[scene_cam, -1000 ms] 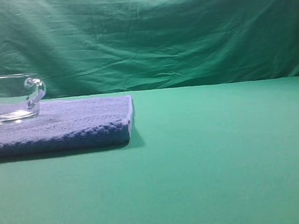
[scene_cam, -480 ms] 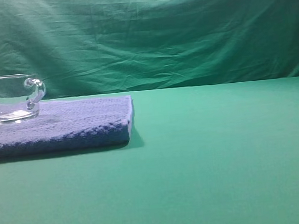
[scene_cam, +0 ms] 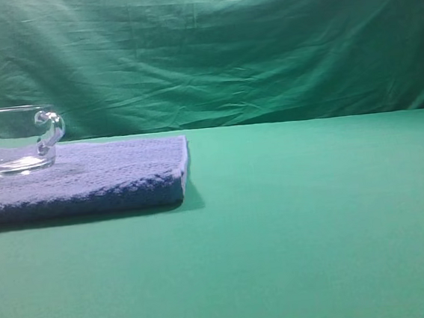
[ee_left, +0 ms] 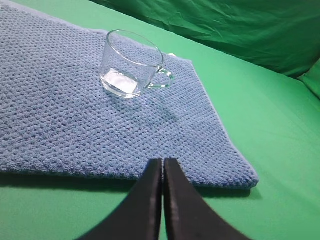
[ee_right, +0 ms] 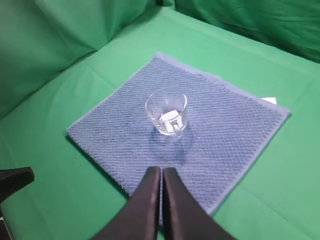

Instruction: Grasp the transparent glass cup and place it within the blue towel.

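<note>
Nothing moved — glass cup point(scene_cam: 16, 140) upright on towel point(scene_cam: 101, 177)

One transparent glass cup point(ee_right: 167, 113), one blue towel point(ee_right: 220, 135).

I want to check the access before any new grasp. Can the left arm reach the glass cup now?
Probably yes. The transparent glass cup stands upright on the blue towel, with nothing between it and the left gripper. The gripper's jaws are shut, though, so they must open first.
</note>
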Robot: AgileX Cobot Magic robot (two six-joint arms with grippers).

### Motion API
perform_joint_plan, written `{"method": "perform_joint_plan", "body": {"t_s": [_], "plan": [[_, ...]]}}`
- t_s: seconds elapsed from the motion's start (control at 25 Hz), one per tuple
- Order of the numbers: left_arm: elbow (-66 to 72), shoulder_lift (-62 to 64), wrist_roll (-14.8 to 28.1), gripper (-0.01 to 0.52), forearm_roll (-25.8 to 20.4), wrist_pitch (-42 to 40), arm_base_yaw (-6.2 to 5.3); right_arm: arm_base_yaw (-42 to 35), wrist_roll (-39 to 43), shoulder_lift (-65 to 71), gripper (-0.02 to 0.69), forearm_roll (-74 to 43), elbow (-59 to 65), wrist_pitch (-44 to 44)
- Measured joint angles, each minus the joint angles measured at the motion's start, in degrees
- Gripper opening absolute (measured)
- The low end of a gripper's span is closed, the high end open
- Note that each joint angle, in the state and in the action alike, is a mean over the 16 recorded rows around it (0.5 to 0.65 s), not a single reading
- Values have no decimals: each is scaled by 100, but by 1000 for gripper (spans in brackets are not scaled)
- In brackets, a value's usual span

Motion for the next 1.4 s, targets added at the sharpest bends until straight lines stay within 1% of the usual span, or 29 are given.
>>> {"method": "perform_joint_plan", "body": {"t_s": [0.48,0.68,1.04,1.24,1.4], "plan": [[0,0,0,0,0,0,0,-1495,100,-2882,0,-187,2992,-1558],[0,0,0,0,0,0,0,-1951,108,-3991,0,-368,4146,-2257],[0,0,0,0,0,0,0,-2258,100,-5626,0,-649,6120,-3177],[0,0,0,0,0,0,0,-2296,42,-6142,0,-772,6855,-3400],[0,0,0,0,0,0,0,-2299,-36,-6351,0,-902,7176,-3414]]}}
